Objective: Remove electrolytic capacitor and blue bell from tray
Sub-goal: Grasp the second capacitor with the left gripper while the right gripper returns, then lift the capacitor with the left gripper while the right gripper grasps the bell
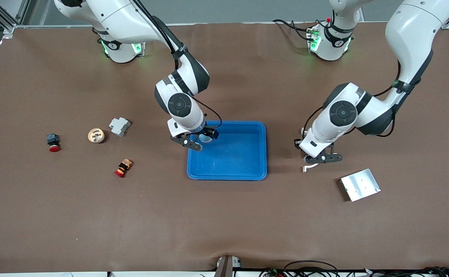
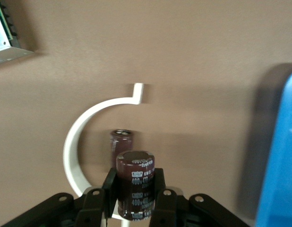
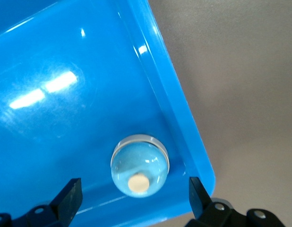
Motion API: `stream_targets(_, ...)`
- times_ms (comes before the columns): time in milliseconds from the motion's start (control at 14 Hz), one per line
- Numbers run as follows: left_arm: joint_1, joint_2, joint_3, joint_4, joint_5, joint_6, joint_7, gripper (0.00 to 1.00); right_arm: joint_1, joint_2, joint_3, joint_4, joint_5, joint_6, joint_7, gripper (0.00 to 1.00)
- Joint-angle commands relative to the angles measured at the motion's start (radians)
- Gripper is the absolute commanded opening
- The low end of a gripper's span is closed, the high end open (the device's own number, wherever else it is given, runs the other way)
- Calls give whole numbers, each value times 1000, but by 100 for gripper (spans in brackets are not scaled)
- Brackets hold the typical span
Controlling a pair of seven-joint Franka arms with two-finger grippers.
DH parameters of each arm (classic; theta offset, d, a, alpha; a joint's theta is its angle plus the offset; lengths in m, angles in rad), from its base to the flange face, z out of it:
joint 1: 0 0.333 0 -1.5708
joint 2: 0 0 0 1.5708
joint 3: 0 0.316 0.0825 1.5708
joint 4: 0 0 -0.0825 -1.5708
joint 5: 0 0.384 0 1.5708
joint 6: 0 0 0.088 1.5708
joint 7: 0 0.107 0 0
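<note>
A: Start at the left gripper (image 2: 134, 201). What has it got?

B: Its fingers are clamped on a dark brown capacitor (image 2: 135, 182), upright, with white print on the side. Only the left wrist view shows that; from the front the gripper (image 1: 321, 158) hides the part completely.

A: And around it?

B: A white curved clip (image 2: 84, 142) lies on the table (image 2: 193, 56) just under the gripper. The front view shows only its two ends poking out. A metal plate (image 1: 360, 184) sits nearer the front camera, toward the left arm's end of the table, and its corner (image 2: 6, 33) shows in the wrist view.

A: The right gripper?

B: The right gripper (image 3: 135, 194) is spread wide and holds nothing. The bell (image 3: 140, 165) rests between its fingers in a corner of the blue tray (image 3: 169, 94), close to the wall. From the front the gripper (image 1: 201, 140) covers most of the bell (image 1: 206, 139).

A: Anything else out there?

B: Toward the right arm's end, seen only from the front: a grey block (image 1: 119, 126), a tan disc (image 1: 96, 135), a red-capped button (image 1: 53, 142) and a small orange-and-red part (image 1: 123, 167)
</note>
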State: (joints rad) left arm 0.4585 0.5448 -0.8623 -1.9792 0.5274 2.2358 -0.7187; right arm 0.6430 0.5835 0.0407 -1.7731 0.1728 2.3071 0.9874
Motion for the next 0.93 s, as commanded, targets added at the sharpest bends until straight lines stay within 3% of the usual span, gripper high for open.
stream_targets(0, 75, -58, -21, -85, 45, 57, 56, 0, 17, 7, -12, 4, 11, 8, 17, 100)
stream_targets(857, 288, -52, -31, -251, 204, 280, 180, 0, 55, 67, -12, 21, 8, 66, 16, 100)
